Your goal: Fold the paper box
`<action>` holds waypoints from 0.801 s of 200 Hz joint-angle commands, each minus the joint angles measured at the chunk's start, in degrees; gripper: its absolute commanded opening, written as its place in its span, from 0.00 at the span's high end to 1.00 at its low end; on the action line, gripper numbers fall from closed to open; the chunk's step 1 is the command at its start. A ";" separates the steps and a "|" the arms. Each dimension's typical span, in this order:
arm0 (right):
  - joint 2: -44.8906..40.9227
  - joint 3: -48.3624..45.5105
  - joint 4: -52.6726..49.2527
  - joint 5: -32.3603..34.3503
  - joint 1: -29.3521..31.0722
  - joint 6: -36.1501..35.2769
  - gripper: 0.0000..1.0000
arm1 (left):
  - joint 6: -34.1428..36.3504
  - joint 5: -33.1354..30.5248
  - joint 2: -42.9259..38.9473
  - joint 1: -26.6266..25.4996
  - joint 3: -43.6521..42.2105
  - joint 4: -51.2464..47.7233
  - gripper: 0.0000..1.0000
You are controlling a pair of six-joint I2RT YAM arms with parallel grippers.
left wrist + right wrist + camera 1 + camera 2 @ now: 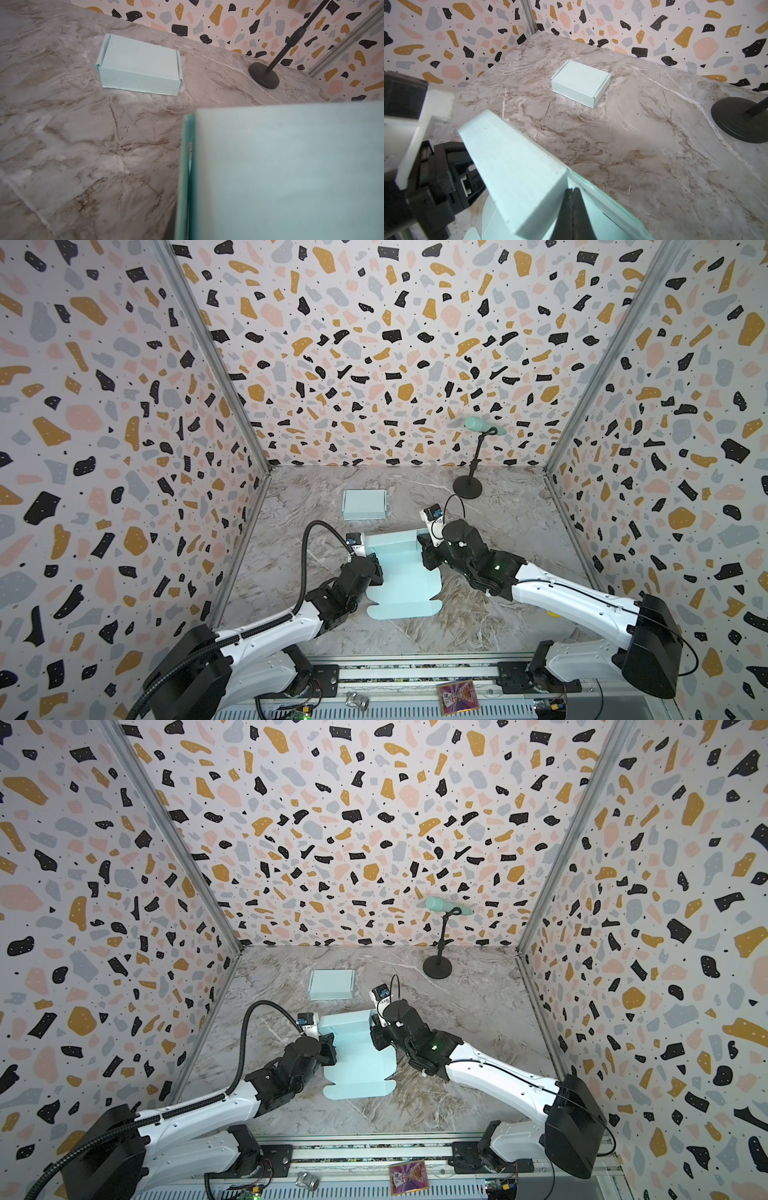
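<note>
While my two claws flank it, the paper box [401,578] is held up half made, tilted over the marble table [511,531], a little below the middle of both top views. Its pale blue end wall stands upright on the side nearer the top of the frame. The flat lid panel with its rounded tabs stretches toward the bottom.

My right claw [428,558] is at the box's upper right corner, where the end wall meets the side. From the right wrist, my fingers [566,209] are pressed together with no gap showing, their tips right against the inside of that corner. Whether a thin layer of card is caught between them I cannot tell.

My left claw [376,570] is against the box's left edge, across from the right one. From the left wrist I see mostly a broad pale blue panel close to the lens and very little of my fingers. Still, this claw is open only a little, though I cannot tell whether it has hold of the card.

Above and left of the paper box in the top views, apart from it, a finished box [364,504] sits closed on the table. A black stand [468,488] carrying a pale green microphone [484,425] is at the upper right of the table, near the speckled wall [374,364].
</note>
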 commanded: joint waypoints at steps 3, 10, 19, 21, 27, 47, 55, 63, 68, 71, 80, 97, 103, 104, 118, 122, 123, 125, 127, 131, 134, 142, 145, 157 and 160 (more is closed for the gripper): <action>-2.45 -0.45 2.48 -1.63 0.51 -0.15 1.00 | 0.51 1.59 -0.93 -0.12 1.12 1.90 1.00; -2.46 -0.49 2.48 -1.57 0.57 -0.23 1.00 | 0.48 1.64 -0.89 -0.12 1.11 1.90 1.00; -2.52 -0.48 2.48 -1.54 0.51 -0.21 1.00 | 0.54 1.67 -0.86 -0.12 1.11 1.90 1.00; -2.47 -0.54 2.48 -1.54 0.52 -0.20 1.00 | 0.56 1.68 -0.86 -0.12 1.11 1.90 1.00; -2.57 -0.69 2.64 -1.54 0.56 -0.20 1.00 | 0.54 1.74 -0.85 -0.12 1.19 1.90 1.00; -2.57 -0.93 3.22 -1.50 0.51 -0.21 1.00 | 0.64 1.53 -1.04 -0.12 1.29 1.90 1.00; -2.56 -0.97 3.27 -1.50 0.57 -0.32 1.00 | 0.63 1.48 -1.04 -0.11 1.29 1.90 1.00; -2.48 -0.89 3.13 -1.45 0.49 -0.33 1.00 | 0.65 1.40 -0.96 -0.04 1.29 1.90 1.00; -2.59 -0.78 3.13 -1.45 0.58 -0.39 1.00 | 0.61 1.36 -0.99 -0.03 1.29 1.90 1.00; -2.62 -0.82 3.10 -1.42 0.58 -0.47 1.00 | 0.64 1.26 -0.96 -0.03 1.29 1.90 1.00; -2.86 -0.86 3.13 -1.36 0.52 -0.49 0.99 | 0.55 1.38 -0.86 0.14 1.37 1.90 1.00; -4.08 -1.53 3.82 -1.16 0.54 -0.75 0.97 | 0.19 2.13 -0.93 0.50 1.38 1.95 1.00; -4.63 -1.82 4.24 -1.10 0.53 -0.88 0.95 | 0.04 2.33 -1.02 0.71 1.29 2.07 1.00; -4.73 -1.85 4.24 -1.10 0.51 -0.87 0.95 | 0.04 2.36 -1.03 0.73 1.29 2.12 1.00; -6.14 -2.68 5.08 -1.10 0.56 -1.11 0.90 | -0.13 2.80 -1.19 1.08 1.29 2.17 1.00; -6.58 -2.88 5.26 -1.10 0.56 -1.27 0.89 | -0.14 2.88 -1.21 1.21 1.29 2.17 1.00; -6.67 -2.91 5.32 -1.10 0.53 -1.32 0.88 | -0.14 2.90 -1.21 1.20 1.29 2.17 1.00; -6.85 -3.03 5.34 -1.10 0.50 -1.36 0.87 | -0.16 3.00 -1.24 1.27 1.29 2.17 1.00; -7.13 -3.09 5.44 -1.10 0.47 -1.44 0.86 | -0.15 3.05 -1.29 1.39 1.27 2.17 1.00; -7.62 -3.26 5.69 -1.10 0.52 -1.65 0.84 | -0.22 3.19 -1.37 1.52 1.29 2.17 1.00; -8.03 -3.49 5.85 -1.10 0.55 -1.78 0.82 | -0.23 3.30 -1.39 1.60 1.27 2.17 1.00; -9.32 -3.94 6.30 -1.06 0.45 -1.90 0.76 | -0.31 3.67 -1.63 1.94 1.20 2.17 1.00; -9.87 -4.17 6.72 -1.10 0.48 -1.97 0.73 | -0.36 3.79 -1.72 2.19 1.20 2.12 1.00; -12.57 -5.76 9.01 -1.73 0.23 -2.19 0.62 | -0.42 4.51 -2.41 3.04 1.11 1.91 1.00; -13.34 -6.23 9.52 -2.06 0.06 -2.21 0.60 | -0.41 4.74 -2.64 3.30 1.04 1.90 1.00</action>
